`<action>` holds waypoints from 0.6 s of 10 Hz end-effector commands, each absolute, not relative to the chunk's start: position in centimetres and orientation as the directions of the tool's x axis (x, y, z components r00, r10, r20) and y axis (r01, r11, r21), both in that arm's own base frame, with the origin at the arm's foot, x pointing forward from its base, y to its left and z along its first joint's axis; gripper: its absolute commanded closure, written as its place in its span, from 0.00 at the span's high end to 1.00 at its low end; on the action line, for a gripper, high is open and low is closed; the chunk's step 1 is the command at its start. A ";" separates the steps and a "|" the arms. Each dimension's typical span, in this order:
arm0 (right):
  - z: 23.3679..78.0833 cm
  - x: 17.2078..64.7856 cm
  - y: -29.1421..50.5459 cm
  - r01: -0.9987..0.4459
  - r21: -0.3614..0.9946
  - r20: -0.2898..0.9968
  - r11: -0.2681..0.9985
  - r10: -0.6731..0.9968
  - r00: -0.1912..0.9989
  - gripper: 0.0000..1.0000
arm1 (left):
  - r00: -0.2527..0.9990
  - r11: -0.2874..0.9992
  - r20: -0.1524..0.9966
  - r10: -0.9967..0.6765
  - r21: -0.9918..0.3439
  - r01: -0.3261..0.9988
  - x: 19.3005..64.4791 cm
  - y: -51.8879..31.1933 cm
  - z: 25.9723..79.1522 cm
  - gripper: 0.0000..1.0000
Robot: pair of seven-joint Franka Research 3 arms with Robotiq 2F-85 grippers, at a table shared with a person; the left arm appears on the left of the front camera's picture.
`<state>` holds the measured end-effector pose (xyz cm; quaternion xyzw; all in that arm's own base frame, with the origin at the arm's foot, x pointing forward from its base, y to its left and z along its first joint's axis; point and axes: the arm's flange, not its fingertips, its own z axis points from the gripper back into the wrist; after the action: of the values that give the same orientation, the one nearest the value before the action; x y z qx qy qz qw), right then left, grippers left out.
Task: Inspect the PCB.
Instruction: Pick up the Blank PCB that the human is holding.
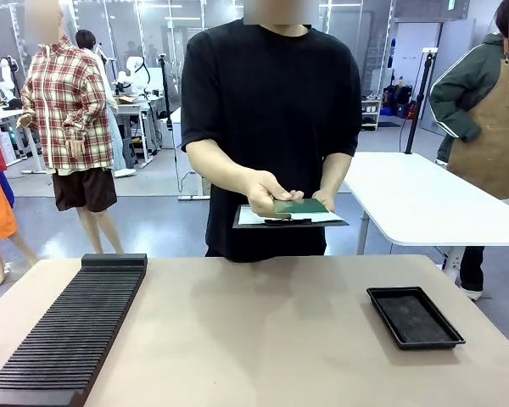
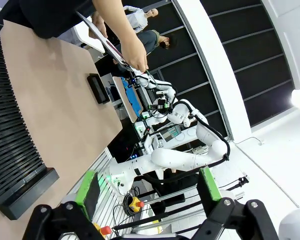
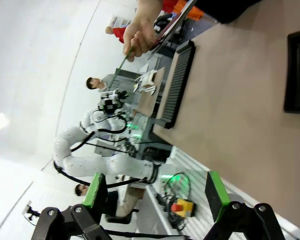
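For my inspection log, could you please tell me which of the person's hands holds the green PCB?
The hand toward the robot's left pinches the PCB; the other hand supports the clipboard.

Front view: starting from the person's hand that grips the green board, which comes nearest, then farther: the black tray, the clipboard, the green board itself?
1. PCB: held in that hand.
2. clipboard: just beneath the board.
3. black tray: on the table, picture right.

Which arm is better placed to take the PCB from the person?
Probably right: the PCB is held slightly right of the table's middle, and the black tray lies on that side.
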<state>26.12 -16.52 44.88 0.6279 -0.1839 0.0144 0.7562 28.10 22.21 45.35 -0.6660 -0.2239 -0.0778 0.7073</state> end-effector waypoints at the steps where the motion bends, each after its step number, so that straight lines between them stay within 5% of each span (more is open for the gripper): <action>1: 48.0 28.1 -14.2 -0.147 0.979 0.174 0.144 -0.196 0.965 1.00 | 0.886 0.119 0.427 0.182 -0.904 0.411 28.0 22.2 45.6 1.00; 6: 51.2 33.3 -4.5 -0.024 0.993 0.047 0.113 -0.207 0.977 1.00 | 0.886 0.119 0.427 0.182 -0.904 0.411 28.0 22.2 45.6 1.00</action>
<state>32.82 -6.54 50.83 0.6724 -0.0912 -0.0450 0.7332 28.12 22.18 45.38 -0.6657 -0.2238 -0.0783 0.7075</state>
